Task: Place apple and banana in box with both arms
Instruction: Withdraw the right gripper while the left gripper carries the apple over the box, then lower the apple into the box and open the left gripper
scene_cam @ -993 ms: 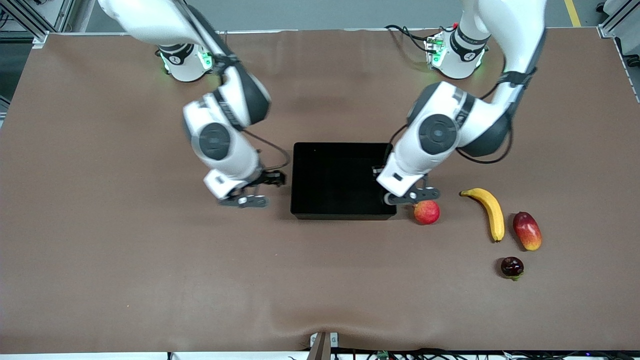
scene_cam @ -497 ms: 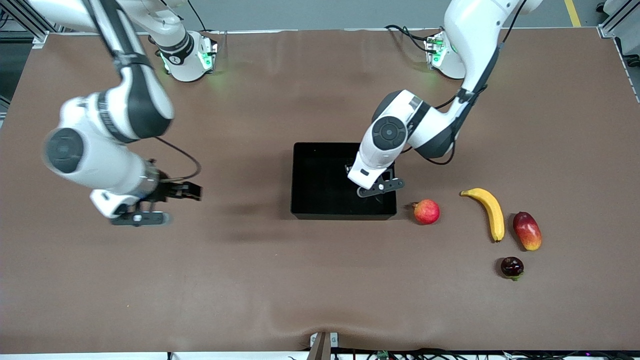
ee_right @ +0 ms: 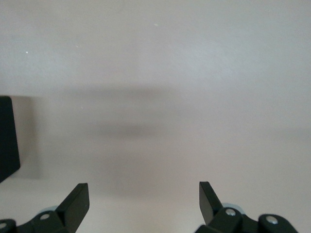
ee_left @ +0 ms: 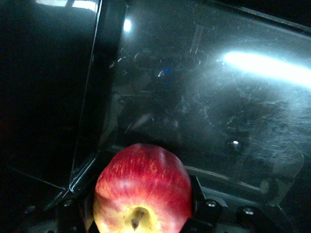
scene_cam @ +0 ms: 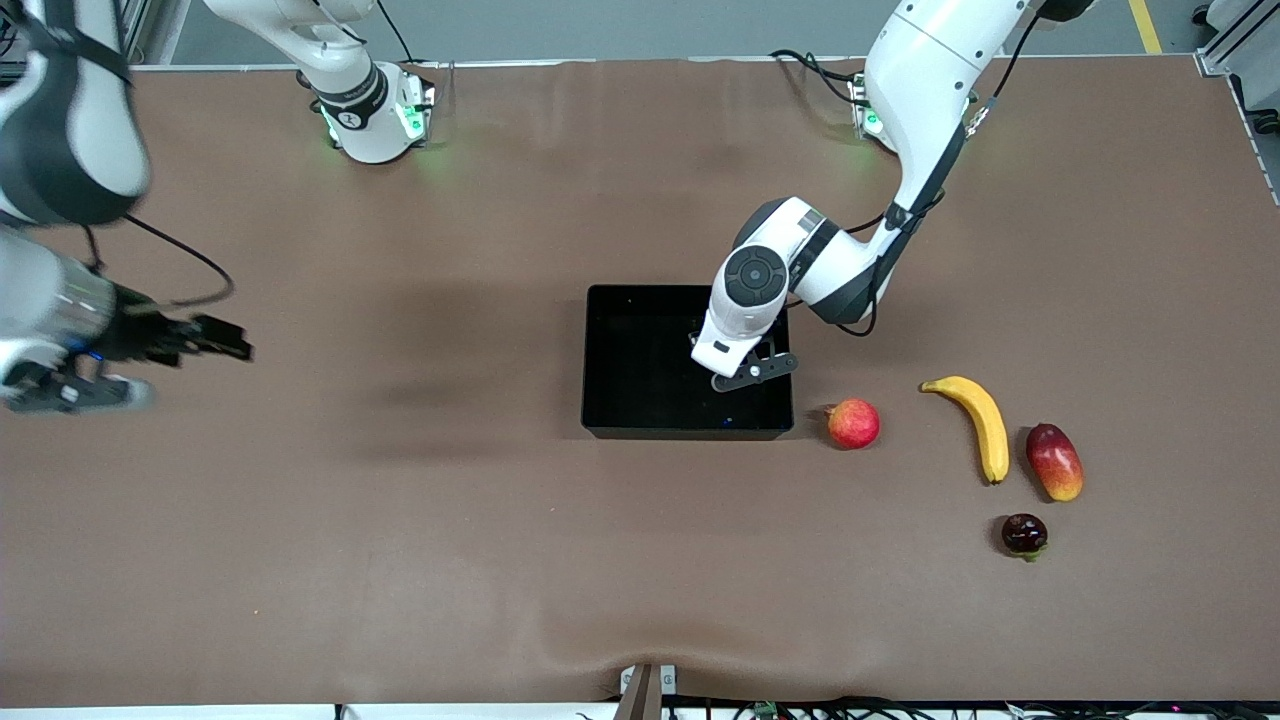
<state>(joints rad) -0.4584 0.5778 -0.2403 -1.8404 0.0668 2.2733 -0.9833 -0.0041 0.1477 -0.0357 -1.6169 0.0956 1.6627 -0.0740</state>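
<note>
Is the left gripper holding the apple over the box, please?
Yes, the left gripper is shut on the apple above the box and its glossy floor.

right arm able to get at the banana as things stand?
Probably not soon: the right gripper, fingers open and empty, is over bare table at the right arm's end; the banana lies near the left arm's end, past the box.

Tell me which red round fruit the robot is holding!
The small red apple with yellow streaks, gripped in the left hand over the black plastic box. The pinkish-red round fruit sits untouched on the table beside the box.
</note>
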